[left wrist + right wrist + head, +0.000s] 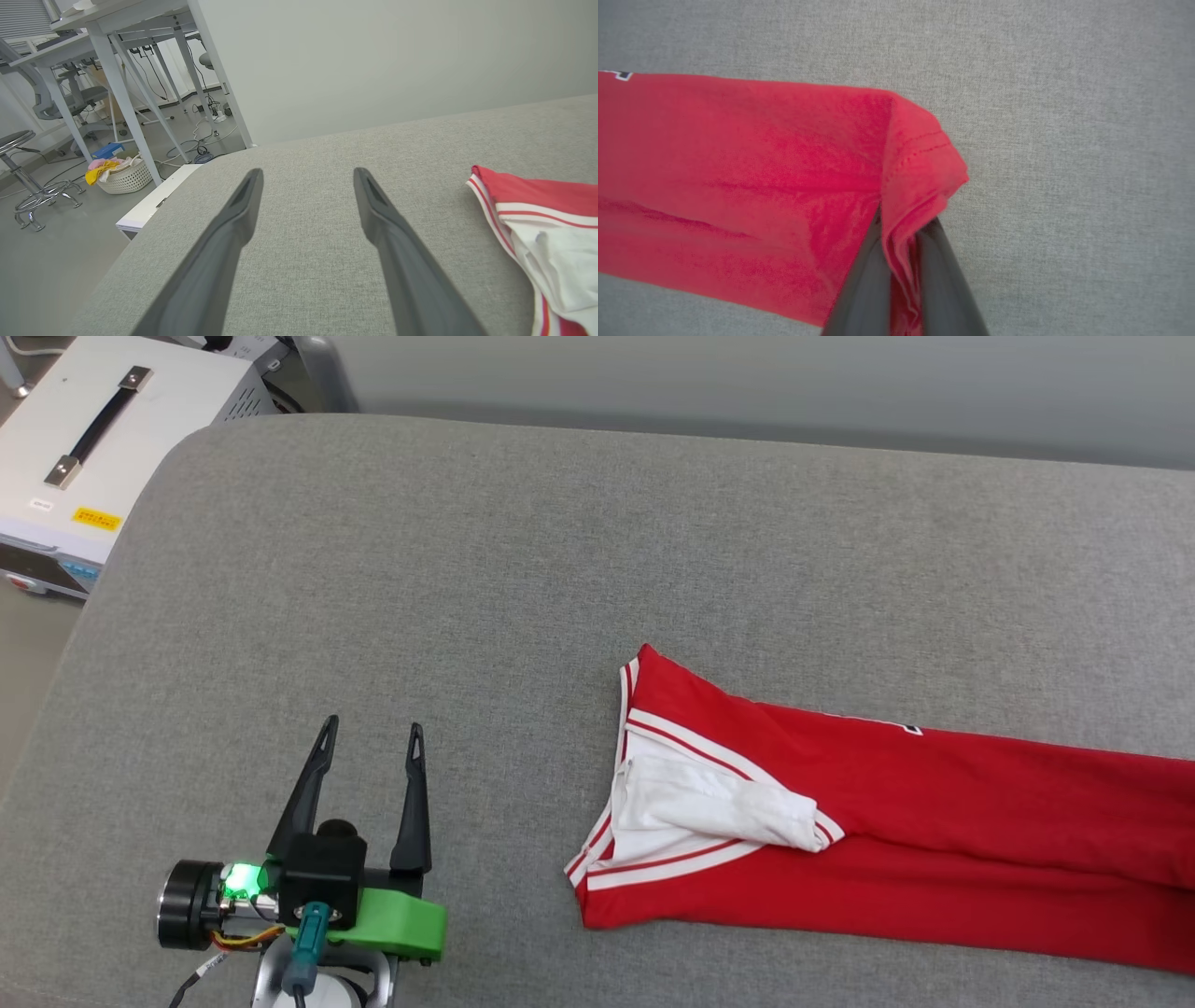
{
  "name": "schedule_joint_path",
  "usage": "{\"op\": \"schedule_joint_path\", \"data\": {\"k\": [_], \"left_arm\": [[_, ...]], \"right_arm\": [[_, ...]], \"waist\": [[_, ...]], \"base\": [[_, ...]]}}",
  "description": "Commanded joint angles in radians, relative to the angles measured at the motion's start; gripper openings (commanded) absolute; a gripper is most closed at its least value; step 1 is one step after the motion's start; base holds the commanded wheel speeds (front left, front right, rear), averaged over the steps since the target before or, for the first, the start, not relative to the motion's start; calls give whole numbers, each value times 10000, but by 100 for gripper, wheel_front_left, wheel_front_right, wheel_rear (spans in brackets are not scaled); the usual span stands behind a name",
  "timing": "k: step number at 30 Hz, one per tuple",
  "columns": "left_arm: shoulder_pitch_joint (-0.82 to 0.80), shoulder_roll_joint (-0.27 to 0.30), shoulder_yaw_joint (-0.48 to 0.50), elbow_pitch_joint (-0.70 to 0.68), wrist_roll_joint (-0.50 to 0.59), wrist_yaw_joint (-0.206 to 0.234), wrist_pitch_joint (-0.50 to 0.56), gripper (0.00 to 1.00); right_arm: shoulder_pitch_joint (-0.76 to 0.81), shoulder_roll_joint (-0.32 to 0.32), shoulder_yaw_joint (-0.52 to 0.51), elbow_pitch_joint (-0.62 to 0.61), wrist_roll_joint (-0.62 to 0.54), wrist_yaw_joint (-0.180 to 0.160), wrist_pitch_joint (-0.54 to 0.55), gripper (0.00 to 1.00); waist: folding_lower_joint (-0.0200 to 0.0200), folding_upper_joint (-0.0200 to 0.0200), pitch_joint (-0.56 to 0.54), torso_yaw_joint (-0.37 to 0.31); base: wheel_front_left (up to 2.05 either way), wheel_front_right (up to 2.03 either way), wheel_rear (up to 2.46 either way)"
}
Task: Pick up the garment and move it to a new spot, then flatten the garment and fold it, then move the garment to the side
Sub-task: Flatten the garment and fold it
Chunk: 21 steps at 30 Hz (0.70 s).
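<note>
The right gripper point(905, 228) pinches a bunched hem of the soft red garment point(934, 803) on coarse grey upholstery point(467, 569); the left gripper point(372, 724) gapes wide.

the left gripper point(308, 170) is seen with its 2 dark fingers spread wide above a grey upholstered surface point(308, 280). the garment point(537, 200) is laid on that surface at the view's right, apart from the fingers: red cloth, red-and-white striped trim, white fabric below. past the surface's edge, a white basket point(125, 181) of coloured cloth, white desk legs point(122, 98) and a chrome stool point(21, 140) are seen.
</note>
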Motion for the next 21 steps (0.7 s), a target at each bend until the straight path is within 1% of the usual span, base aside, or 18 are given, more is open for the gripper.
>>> {"op": "schedule_joint_path", "data": {"k": [1, 3, 9, 13, 14, 17, 21], "left_arm": [[199, -64, 63, 29, 79, -48, -59, 100], [251, -78, 121, 69, 92, -54, -59, 100], [308, -170, 204, 150, 137, -108, -59, 100], [262, -238, 182, 220, 166, -200, -59, 100], [227, -272, 158, 235, 194, -237, -59, 100], [165, -315, 101, 264, 248, -292, -59, 100], [47, -376, -1, 295, 312, -351, -59, 100]], "right_arm": [[190, 38, -82, -124, 90, -7, 85, 0], [368, 72, -136, -505, 197, -7, 170, 0], [722, 589, -283, -2129, 1067, -7, 609, 0], [650, 987, -36, -3139, 1302, -7, 936, 0], [477, 1192, 169, -3473, 1269, -7, 1058, 0], [14, 1544, 579, -3770, 1097, -7, 1177, 0], [-761, 1989, 1257, -3786, 776, -7, 1279, 0]], "waist": [[0, -1, -82, 16], [0, -1, -118, 9], [0, -1, -199, -3], [0, -1, -194, 28], [0, -1, -167, 54], [0, -1, -108, 117], [0, -1, -1, 239]], "base": [[0, 0, 0], [0, 0, 0], [0, 0, 0], [0, 0, 0], [0, 0, 0], [0, 0, 0], [0, 0, 0]]}}
